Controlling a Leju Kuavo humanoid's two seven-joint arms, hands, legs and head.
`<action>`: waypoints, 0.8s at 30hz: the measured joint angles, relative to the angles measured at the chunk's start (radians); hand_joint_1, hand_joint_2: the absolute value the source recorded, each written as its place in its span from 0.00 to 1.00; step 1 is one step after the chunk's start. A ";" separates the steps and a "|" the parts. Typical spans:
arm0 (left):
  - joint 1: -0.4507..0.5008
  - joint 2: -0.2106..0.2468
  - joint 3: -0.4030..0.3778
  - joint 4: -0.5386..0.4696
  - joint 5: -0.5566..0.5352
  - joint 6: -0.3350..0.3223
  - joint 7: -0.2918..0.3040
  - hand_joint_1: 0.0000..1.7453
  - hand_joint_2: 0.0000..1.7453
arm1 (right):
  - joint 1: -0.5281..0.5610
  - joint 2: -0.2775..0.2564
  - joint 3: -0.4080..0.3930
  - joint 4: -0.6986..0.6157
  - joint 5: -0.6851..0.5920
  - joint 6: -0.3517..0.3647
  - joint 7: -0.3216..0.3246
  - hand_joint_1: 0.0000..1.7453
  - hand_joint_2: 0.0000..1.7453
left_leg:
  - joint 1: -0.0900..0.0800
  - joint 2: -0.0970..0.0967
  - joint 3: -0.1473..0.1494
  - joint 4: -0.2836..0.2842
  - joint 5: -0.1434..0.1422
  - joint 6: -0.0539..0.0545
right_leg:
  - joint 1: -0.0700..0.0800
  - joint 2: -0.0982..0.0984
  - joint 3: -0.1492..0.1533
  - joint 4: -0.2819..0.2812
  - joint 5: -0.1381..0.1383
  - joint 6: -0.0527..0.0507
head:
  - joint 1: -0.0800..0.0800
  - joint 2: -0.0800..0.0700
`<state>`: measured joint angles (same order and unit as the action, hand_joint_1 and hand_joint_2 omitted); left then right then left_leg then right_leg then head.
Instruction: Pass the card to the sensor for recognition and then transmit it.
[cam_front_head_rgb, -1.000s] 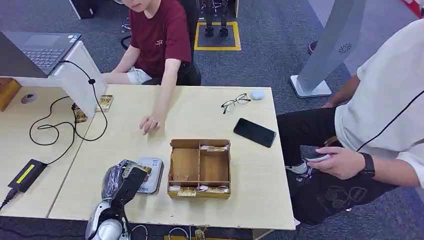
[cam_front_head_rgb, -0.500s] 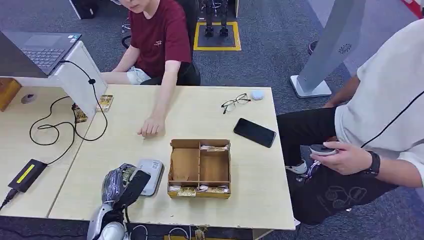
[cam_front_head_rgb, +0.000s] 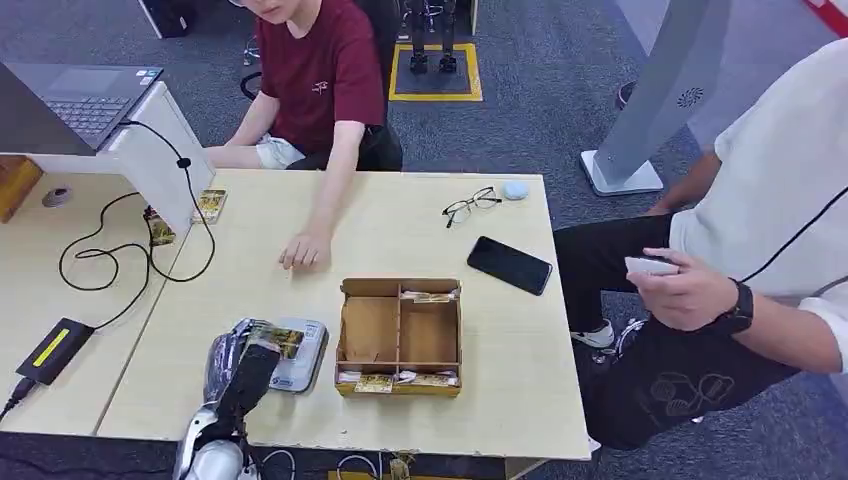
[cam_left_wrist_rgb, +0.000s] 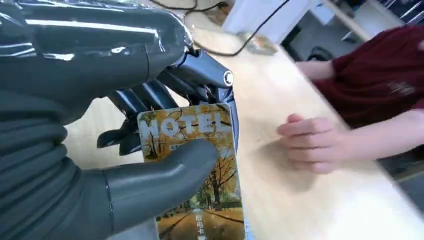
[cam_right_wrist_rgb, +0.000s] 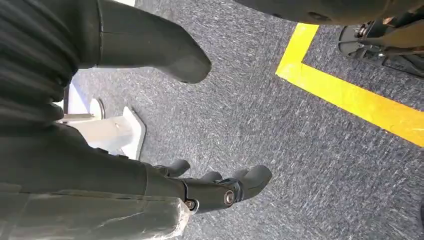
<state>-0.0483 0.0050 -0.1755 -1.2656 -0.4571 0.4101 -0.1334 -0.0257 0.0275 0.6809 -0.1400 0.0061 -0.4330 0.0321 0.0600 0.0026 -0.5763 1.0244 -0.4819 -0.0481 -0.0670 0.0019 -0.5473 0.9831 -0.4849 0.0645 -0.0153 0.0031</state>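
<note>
The card (cam_left_wrist_rgb: 195, 175), a glossy rectangle printed with yellow autumn trees and the word "HOTEL", is pinched in the robot's left hand (cam_front_head_rgb: 245, 362), the thick grey thumb (cam_left_wrist_rgb: 165, 175) pressed on its face and the dark fingers (cam_left_wrist_rgb: 200, 85) behind it. In the head view the card sits directly over the sensor (cam_front_head_rgb: 300, 350), a small grey rounded reader pad lying flat on the pale wooden table (cam_front_head_rgb: 500, 400). I cannot tell whether the card touches the pad or hangs just above it.

Taking the sensor as the landmark: the open cardboard sorting box (cam_front_head_rgb: 400, 335) with its compartments stands just beside it, on the side away from the robot's left arm. A seated person in a dark red shirt rests a hand (cam_front_head_rgb: 303, 248) on the table beyond it, near but apart. A black phone (cam_front_head_rgb: 509, 264) and a pair of glasses (cam_front_head_rgb: 470, 205) lie well beyond the box.

To my eye this is the recognition step: the card is being presented to the reader. The next move, I'd judge, calls for lifting the card clear without loosening the pinch, then carrying it across to hand it on, likely toward the waiting person's hand.

The robot's right hand (cam_right_wrist_rgb: 215, 190) hangs over the grey carpet, fingers loosely curled and holding nothing.
</note>
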 joint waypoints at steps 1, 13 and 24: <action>0.000 0.000 0.000 -0.018 0.001 0.007 -0.011 1.00 1.00 | 0.000 0.000 0.000 0.000 0.000 0.000 -0.002 0.00 1.00 | 0.000 0.000 0.000 0.000 0.000 0.000 | 0.000 0.000 0.000 0.000 0.000 0.000 | 0.000 0.000; -0.059 -0.013 0.050 -0.063 -0.494 0.280 -0.144 1.00 1.00 | -0.006 0.000 0.029 0.000 0.026 0.029 -0.002 0.00 1.00 | 0.000 0.000 0.000 0.000 0.000 0.000 | 0.000 0.000 0.000 0.000 0.000 0.000 | 0.000 0.000; -0.147 -0.124 0.322 -0.036 -0.724 0.281 -0.367 1.00 1.00 | -0.009 -0.001 0.048 -0.005 0.037 0.037 -0.008 0.00 1.00 | 0.000 0.000 0.000 0.000 0.000 0.000 | 0.000 0.000 0.000 0.000 0.001 0.000 | 0.000 0.000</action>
<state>-0.1958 -0.1194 0.1464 -1.3020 -1.1810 0.6912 -0.5001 -0.0351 0.0263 0.7286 -0.1446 0.0431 -0.3964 0.0240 0.0600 0.0026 -0.5762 1.0245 -0.4814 -0.0476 -0.0669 0.0020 -0.5473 0.9833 -0.4843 0.0645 -0.0153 0.0031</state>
